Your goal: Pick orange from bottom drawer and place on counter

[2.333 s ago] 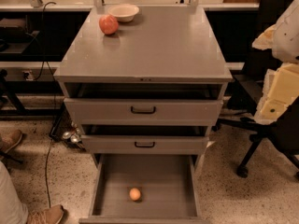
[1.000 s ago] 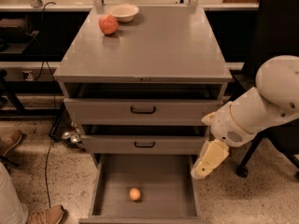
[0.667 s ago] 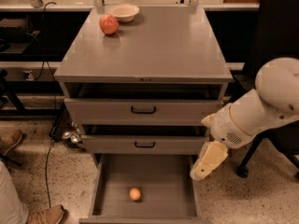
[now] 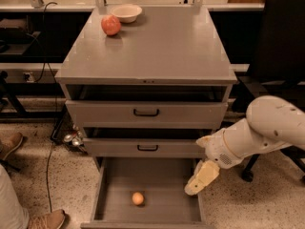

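Observation:
The orange (image 4: 137,198) lies on the flat floor of the bottom drawer (image 4: 162,209), which is pulled out, a little left of the drawer's middle. My gripper (image 4: 201,178) hangs on the white arm over the drawer's right edge, above and to the right of the orange and apart from it. The counter (image 4: 162,42) is the grey top of the cabinet.
A reddish-pink fruit (image 4: 110,25) and a white bowl (image 4: 126,12) sit at the counter's back left. Two shallower drawers with black handles (image 4: 146,112) stand slightly open above. A black office chair (image 4: 281,51) is at the right. Shoes (image 4: 46,219) and cables are on the floor at left.
My arm has swung in from the far right and lowered toward the open bottom drawer; the gripper now hangs at its right edge. The orange has not moved.

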Available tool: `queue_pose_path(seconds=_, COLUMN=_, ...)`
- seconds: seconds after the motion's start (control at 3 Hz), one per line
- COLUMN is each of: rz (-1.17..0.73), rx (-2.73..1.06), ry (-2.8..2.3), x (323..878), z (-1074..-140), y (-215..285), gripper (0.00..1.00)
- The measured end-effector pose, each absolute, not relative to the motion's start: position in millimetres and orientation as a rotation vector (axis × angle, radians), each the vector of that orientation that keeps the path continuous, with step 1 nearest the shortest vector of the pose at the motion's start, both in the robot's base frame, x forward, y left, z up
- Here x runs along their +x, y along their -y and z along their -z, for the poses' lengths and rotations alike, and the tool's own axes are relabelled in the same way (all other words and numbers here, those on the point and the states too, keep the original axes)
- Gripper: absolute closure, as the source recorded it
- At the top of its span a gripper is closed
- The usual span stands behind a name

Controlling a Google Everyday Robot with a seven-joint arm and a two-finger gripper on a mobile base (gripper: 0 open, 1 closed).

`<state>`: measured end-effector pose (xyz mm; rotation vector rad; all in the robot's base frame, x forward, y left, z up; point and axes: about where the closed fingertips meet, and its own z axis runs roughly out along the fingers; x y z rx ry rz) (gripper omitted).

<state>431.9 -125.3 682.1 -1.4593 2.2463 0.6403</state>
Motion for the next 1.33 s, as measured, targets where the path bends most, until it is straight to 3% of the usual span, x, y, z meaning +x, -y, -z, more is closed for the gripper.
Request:
queue_pose_path(seconds=0.67, rz=-0.85, rx=-1.385, ry=-2.218, x=429, z=-532, y=62, gripper=0.0)
queue_pose_path(seconds=1.33, rz=-0.812, rx=-1.376, ry=-2.184, x=442, z=-510, y=56, gripper=0.0)
